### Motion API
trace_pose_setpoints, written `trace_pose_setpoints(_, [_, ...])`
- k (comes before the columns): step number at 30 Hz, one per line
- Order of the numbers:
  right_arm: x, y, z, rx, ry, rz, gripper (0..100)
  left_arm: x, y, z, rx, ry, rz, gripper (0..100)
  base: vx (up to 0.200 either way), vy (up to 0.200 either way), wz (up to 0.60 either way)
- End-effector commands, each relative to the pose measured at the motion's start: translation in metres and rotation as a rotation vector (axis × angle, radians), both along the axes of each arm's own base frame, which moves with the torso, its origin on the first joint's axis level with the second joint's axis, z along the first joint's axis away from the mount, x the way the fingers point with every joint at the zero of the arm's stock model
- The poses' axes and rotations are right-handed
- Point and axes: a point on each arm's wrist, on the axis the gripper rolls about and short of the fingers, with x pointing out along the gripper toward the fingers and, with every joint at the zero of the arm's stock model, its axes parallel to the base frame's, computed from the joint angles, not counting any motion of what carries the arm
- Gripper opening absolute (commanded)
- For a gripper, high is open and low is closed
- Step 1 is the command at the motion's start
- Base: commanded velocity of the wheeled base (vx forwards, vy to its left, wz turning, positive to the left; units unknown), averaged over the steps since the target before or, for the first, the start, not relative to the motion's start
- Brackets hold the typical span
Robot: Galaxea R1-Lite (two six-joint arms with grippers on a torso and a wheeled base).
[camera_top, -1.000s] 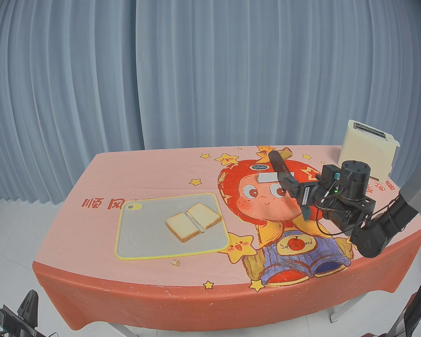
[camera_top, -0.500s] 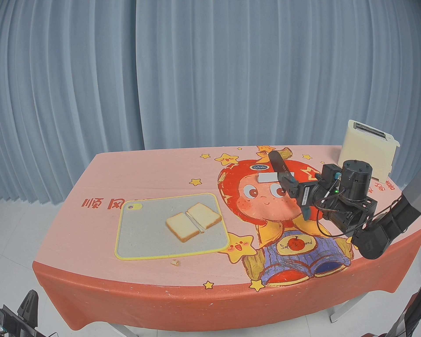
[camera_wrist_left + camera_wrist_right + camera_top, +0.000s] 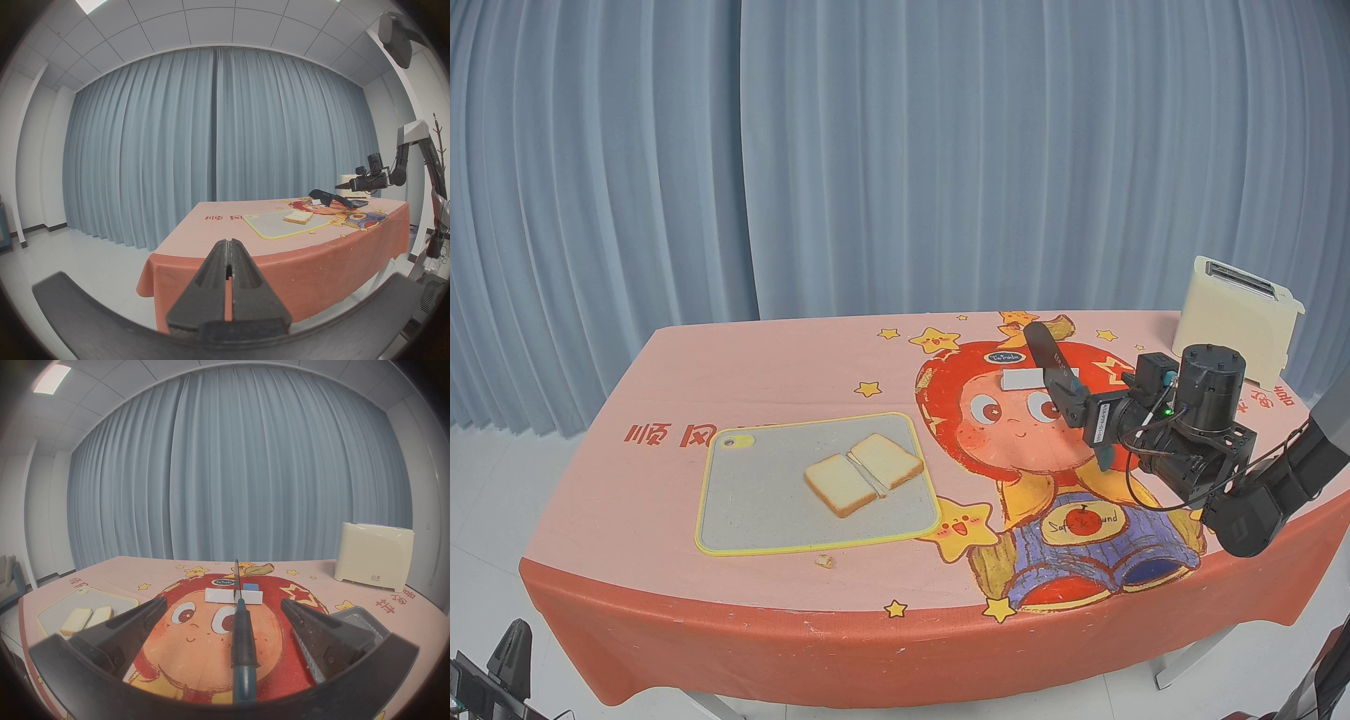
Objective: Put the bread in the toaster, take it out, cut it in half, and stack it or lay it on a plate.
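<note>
Right hand [image 3: 222, 603] released, spread wide | knife [image 3: 243, 636] just ahead on bench [image 3: 778, 375] | left hand [image 3: 228, 244] clenched | lift clear, don't clip the handle.

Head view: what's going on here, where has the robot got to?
The bread already lies cut into two halves, side by side on the cutting board. The right gripper hangs open over the handle of the knife without gripping it; the knife lies across a white rest on the table. The toaster stands at the far right corner. The left gripper is shut, low and off the table.
</note>
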Motion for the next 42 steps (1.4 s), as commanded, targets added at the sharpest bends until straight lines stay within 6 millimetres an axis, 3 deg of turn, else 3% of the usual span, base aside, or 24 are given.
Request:
trace_pose_setpoints(1, [-0.001, 0.000, 0.003, 0.004, -0.006, 0.001, 100, 0.000, 0.000, -0.005, 0.000, 0.001, 0.000, 0, 0.000, 0.000, 0.00])
trace_pose_setpoints(12, [-0.006, -0.001, 0.009, 0.008, -0.019, 0.004, 100, 0.000, 0.000, -0.005, 0.000, 0.001, -0.001, 0, 0.000, 0.000, 0.00])
trace_pose_setpoints(42, [-0.036, 0.018, 0.012, 0.003, -0.008, 0.099, 100, 0.000, 0.000, -0.005, 0.000, 0.001, -0.001, 0, 0.000, 0.000, 0.00])
